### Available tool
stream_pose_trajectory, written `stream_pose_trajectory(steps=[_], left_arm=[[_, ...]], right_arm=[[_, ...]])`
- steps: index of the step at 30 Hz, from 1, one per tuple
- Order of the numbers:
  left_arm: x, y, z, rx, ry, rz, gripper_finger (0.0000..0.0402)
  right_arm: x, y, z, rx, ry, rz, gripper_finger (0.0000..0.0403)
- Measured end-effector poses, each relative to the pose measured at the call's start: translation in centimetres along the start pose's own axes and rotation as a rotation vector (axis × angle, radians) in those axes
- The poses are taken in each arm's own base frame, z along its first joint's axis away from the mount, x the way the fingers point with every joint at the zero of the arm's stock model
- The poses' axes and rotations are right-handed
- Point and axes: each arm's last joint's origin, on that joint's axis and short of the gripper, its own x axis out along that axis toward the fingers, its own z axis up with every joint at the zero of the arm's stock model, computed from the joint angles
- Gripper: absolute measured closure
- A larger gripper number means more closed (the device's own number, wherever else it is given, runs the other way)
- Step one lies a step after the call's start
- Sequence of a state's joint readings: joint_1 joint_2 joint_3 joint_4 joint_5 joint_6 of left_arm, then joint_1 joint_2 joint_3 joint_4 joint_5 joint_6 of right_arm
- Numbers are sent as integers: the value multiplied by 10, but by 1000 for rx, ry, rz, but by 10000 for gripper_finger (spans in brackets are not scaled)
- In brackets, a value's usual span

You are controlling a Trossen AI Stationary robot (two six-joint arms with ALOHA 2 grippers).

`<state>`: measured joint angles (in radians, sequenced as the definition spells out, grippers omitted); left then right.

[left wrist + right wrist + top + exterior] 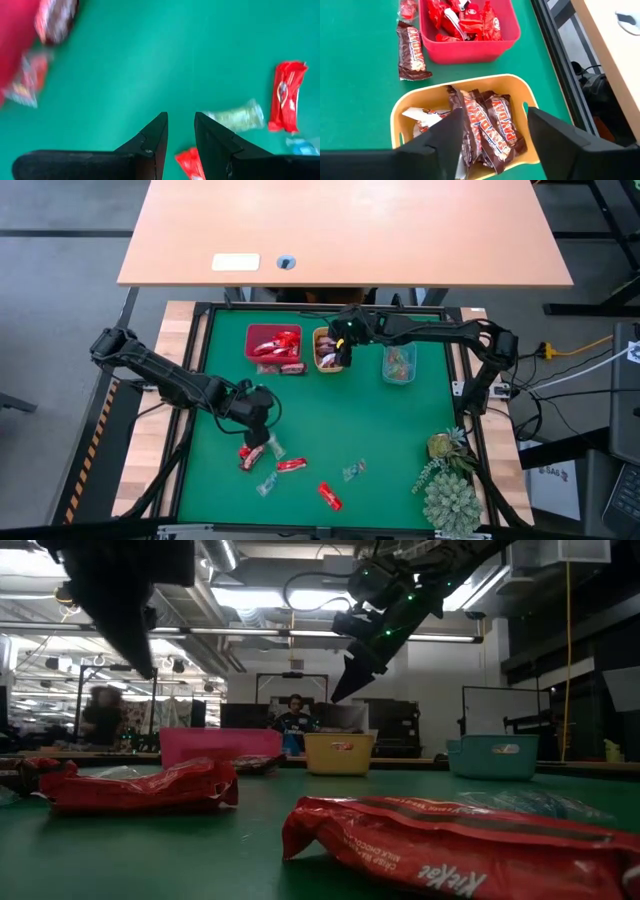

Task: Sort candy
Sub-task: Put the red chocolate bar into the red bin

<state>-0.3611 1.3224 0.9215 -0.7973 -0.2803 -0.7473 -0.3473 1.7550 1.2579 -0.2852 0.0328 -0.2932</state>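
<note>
Mostly the sorting looks done, by my reckoning: the red tray (272,343) holds a heap of red sweets, the orange tray (400,117) is packed with brown bars, and the teal tray (398,365) has a few clear greenish ones. Left over is a small scatter on the near side of the green tabletop (380,430): a red sweet (291,466), another red one (329,496), one red piece (248,457) just under the left arm, and three clear ones (354,471) (266,483). One brown bar (412,53) also lies on the tabletop just beside the red tray, not in any tray.

The right gripper (492,132) hangs over the orange tray with its jaws spread wide and nothing between them. The left gripper (181,132) hovers above the loose sweets, jaws a little apart and empty, with a clear sweet (239,116) and a red one (286,96) lying ahead of it.

Only the right wrist view shows inside the orange tray and the stray bar clearly. The low view alone shows how high the right gripper sits above the trays, and a person beyond the tabletop. The high view alone takes in the whole scatter and the plant (447,480) in the near right corner.
</note>
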Motion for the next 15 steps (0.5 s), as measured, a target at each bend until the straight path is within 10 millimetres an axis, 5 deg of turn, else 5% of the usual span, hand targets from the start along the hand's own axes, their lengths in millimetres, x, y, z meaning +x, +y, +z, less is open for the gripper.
stream_pose_trajectory(steps=[15], left_arm=[[-7,-11,-27,-218,303,-101,308]], right_arm=[[0,0,-1,0,10,2,139]])
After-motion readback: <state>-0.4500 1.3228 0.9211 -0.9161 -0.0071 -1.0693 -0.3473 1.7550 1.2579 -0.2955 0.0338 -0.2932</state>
